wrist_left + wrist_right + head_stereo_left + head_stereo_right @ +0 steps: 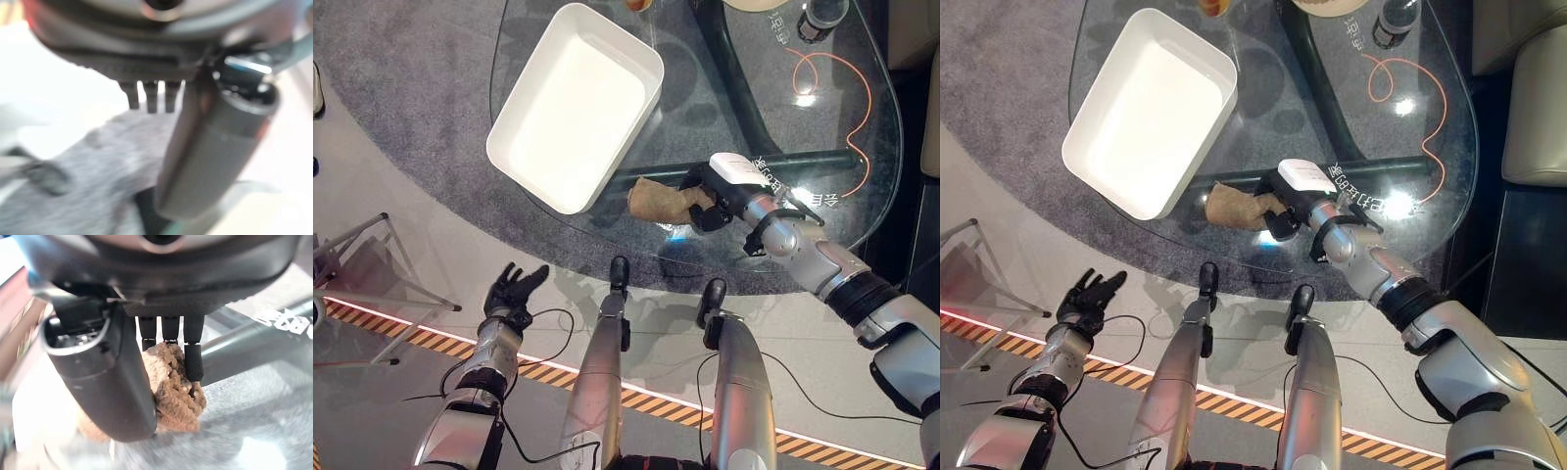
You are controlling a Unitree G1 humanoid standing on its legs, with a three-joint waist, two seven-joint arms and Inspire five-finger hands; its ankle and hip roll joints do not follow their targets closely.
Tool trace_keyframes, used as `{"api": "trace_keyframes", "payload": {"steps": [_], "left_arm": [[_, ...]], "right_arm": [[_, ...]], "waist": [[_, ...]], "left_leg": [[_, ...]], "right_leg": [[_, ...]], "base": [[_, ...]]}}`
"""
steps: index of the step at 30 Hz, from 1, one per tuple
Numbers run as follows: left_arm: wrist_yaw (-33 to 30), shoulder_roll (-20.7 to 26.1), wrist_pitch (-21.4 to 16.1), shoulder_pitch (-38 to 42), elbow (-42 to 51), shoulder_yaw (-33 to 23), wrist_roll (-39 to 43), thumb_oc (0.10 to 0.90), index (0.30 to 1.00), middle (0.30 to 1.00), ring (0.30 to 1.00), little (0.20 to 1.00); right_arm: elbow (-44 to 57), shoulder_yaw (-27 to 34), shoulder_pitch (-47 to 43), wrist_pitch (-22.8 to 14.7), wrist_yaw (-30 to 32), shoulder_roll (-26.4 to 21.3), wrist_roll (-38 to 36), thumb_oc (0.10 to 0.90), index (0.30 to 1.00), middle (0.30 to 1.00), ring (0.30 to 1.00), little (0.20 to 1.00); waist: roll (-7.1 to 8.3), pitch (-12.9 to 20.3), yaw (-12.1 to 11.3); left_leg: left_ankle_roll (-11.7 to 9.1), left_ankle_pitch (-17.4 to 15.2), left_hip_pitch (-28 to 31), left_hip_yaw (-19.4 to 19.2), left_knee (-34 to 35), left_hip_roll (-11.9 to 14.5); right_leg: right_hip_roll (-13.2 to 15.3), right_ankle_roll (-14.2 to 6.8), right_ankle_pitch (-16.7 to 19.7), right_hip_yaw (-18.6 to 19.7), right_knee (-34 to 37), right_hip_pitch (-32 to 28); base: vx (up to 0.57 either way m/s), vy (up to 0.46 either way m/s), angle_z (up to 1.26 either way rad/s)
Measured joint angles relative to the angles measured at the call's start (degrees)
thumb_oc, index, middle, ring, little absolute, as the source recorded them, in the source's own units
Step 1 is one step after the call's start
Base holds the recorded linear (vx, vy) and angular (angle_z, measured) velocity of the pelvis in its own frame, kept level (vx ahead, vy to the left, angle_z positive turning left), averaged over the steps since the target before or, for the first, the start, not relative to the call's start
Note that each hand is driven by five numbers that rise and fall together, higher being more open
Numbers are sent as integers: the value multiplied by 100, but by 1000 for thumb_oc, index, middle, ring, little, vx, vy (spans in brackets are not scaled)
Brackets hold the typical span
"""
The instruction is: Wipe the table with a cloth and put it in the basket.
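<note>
A brown cloth [658, 199] lies bunched on the glass table [862, 186] near its front edge, just right of the white basket [576, 103]. My right hand [717, 196] is shut on the cloth's right end; in the right wrist view its fingers [193, 361] and thumb [110, 382] curl round the brown cloth [173, 387]. The cloth [1239, 207] sticks out to the left of that hand [1291, 201]. My left hand [512, 292] hangs low at the left, off the table, with fingers spread and holding nothing. The basket [1146, 110] is a white rectangular tub, with nothing in it.
A dark bottle [821, 18] stands at the table's far right, and an orange cord [847, 108] loops over the glass below it. A metal stand [352, 264] is on the floor at the left. A sofa edge [1538, 108] lies right of the table.
</note>
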State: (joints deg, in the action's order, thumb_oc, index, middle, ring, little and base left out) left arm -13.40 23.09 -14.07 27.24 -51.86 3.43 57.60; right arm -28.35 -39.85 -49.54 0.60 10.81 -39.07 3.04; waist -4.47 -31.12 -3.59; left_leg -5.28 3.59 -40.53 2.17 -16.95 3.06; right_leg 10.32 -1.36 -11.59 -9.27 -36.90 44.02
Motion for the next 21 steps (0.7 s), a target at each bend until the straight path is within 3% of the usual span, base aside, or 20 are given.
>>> {"api": "trace_keyframes", "payload": {"steps": [5, 11, 21], "left_arm": [[-836, -1, -585, 189, 370, -84, -53, 800, 900, 900, 900, 900], [-1525, -1, -1210, 328, 1258, -257, -237, 800, 900, 900, 900, 900], [-1437, -142, -1547, 370, 2428, -270, -664, 800, 900, 900, 900, 900]], "right_arm": [[0, 373, 208, 0, 626, 99, -333, 100, 300, 300, 300, 200], [137, 1361, 634, -3, 1403, 360, -745, 100, 300, 300, 300, 200], [612, 2048, 1187, -190, 1658, 523, -768, 100, 300, 300, 300, 200]], "waist": [[2, -1, 39], [30, -16, 51], [36, -20, 92]], "left_leg": [[-18, -11, -24, 0, -2, 2], [-6, -3, -70, -6, 3, 1], [2, -12, -79, -13, 18, 6]], "right_leg": [[-6, 9, -23, 1, 20, 17], [-13, -11, -1, 7, 57, 48], [-18, -16, -4, 11, 55, 68]], "base": [[0, 0, 0], [0, 0, 0], [0, 0, 0]]}}
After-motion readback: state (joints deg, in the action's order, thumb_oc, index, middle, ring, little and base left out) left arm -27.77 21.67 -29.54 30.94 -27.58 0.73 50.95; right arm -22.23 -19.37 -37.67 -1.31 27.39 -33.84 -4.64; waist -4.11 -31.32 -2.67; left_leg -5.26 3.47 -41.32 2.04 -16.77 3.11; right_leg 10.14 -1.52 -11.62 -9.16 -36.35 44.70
